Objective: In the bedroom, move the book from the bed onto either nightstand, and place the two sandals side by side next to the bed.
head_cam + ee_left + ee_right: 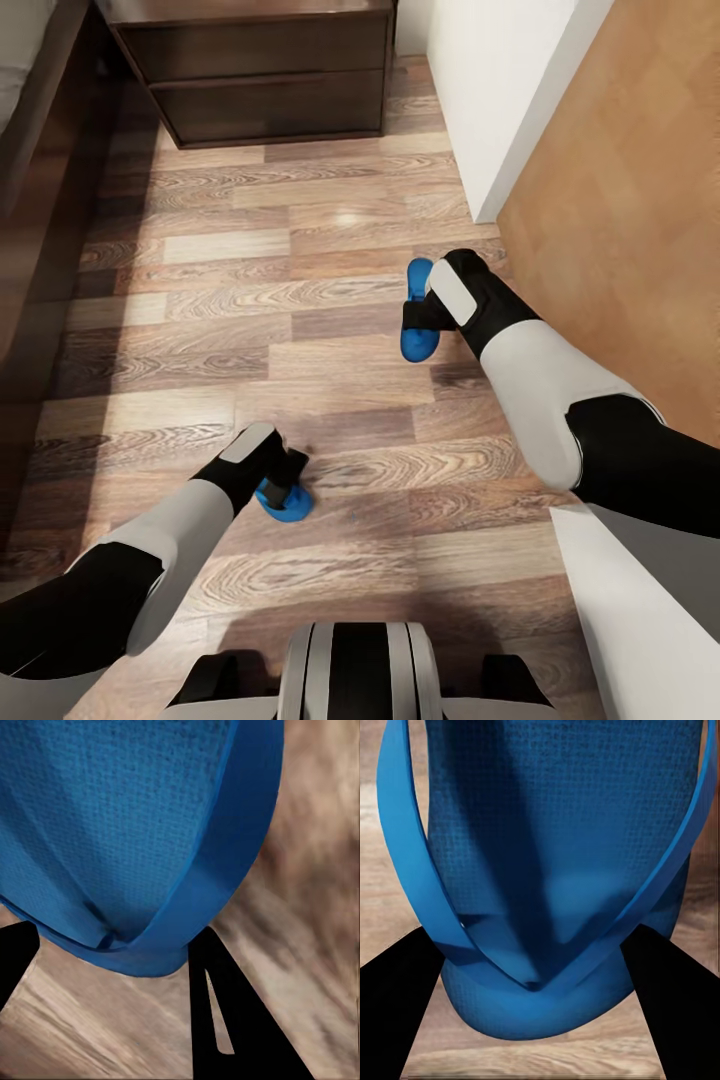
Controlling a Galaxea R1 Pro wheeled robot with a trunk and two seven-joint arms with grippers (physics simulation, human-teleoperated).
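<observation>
Sandals occupy both arms: at about seven o'clock, nearest the robot, the left gripper (290, 478) has its dark fingers either side of one bright blue flip-flop sandal (284, 500), and toward one o'clock the right gripper (420, 315) straddles the toe end of the second blue flip-flop (418, 340); whether either pair of jaws is actually clamped I cannot tell. Beyond, at eleven o'clock, stands a dark-brown wooden drawer nightstand (270, 85), with the dark bed frame (40, 250) along nine o'clock. A loose pinch on thin straps could let a sandal twist or drop, leaving the pair crooked and well apart.

Brown wood-plank floor (300, 300), bearing two bright blue flip-flop sandals (418, 318) (285, 500) well apart, and a dark-brown wooden drawer cabinet (270, 90).
</observation>
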